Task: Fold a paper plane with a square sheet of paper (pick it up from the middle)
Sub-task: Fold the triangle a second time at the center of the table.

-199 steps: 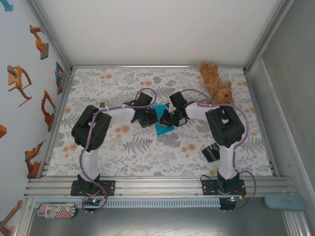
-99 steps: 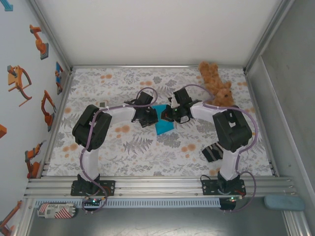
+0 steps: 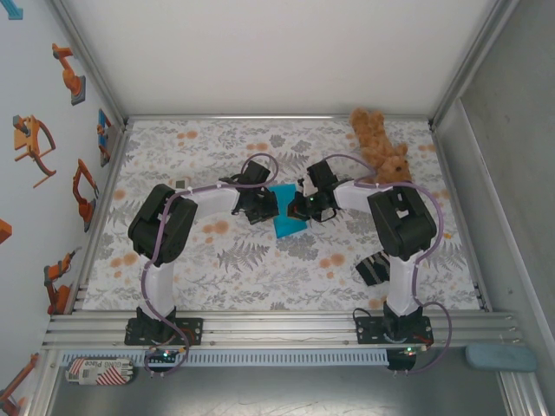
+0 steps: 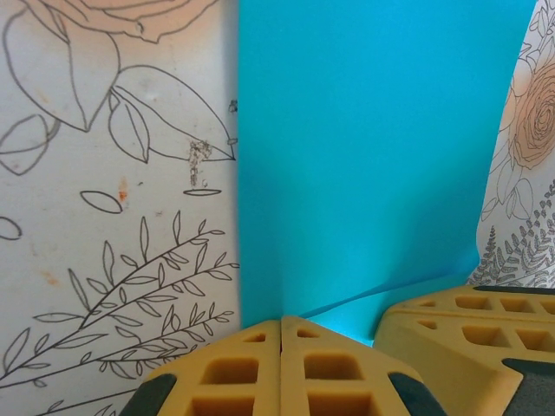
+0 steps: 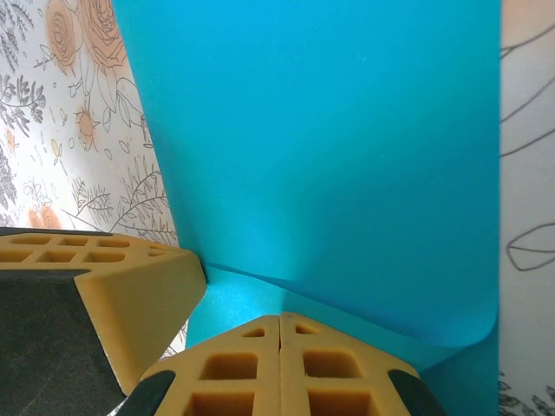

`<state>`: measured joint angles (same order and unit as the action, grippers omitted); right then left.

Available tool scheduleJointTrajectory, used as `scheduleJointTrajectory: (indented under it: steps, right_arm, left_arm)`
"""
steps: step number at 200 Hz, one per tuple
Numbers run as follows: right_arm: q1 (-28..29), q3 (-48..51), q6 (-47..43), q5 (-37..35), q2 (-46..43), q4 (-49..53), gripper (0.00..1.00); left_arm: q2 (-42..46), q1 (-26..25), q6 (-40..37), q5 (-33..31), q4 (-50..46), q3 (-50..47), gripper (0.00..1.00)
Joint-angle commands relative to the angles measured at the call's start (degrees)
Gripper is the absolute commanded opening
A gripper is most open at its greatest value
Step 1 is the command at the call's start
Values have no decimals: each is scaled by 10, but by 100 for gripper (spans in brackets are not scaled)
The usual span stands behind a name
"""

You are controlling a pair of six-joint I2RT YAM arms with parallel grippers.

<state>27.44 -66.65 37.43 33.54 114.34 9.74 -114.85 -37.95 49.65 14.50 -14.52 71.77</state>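
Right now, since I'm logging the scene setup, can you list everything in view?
sheet of paper: one, cyan-blue, partly folded, mid-table between the grippers
teddy bear: one, brown, far right corner
striped cloth: one, dark, near right, beside the right arm
table cover: one, white floral with orange blooms, over the table
stickers: several, orange, left wall
left gripper: one, yellow fingers, shut, tips at the paper
right gripper: one, yellow fingers, shut, tips at the paper
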Motion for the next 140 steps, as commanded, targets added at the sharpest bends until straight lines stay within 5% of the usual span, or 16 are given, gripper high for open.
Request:
scheduleJointTrajectory:
  steps: [1,140]
  right_arm:
    - [-10,13,-21,-12,7,5,0]
    - [-81,91,-5,-39,-108,-73,0]
  left_arm:
    - [-39,-1,-4,-46,-67,-11,3]
    - [-53,-1,-25,-61,-70,-26,0]
